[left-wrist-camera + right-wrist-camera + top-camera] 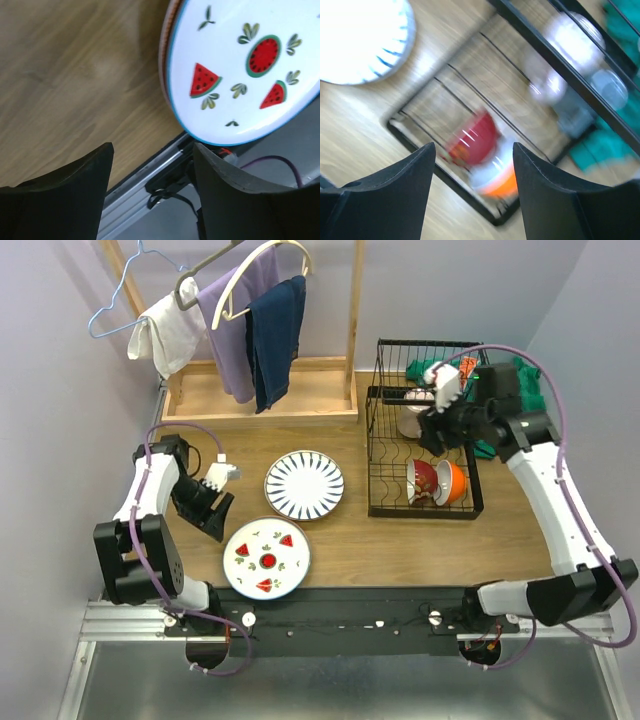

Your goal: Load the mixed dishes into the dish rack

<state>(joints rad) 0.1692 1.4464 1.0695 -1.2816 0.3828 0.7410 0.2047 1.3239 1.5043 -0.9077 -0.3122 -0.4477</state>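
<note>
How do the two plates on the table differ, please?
The striped plate has dark-blue radial lines; the fruit plate has red watermelon motifs. The striped plate lies farther back, nearer the dish rack; the fruit plate lies at the near edge. Both are round, white, flat on the table, not racked.

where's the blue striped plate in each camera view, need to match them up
Top external: the blue striped plate lies flat on the table near the middle, just left of the dish rack.
Left wrist: not in it; only the fruit plate shows there.
Right wrist: upper left corner, blurred and washed out.
Shared landmark: the dish rack with the red bowl inside, seen in the top and right wrist views.
</note>
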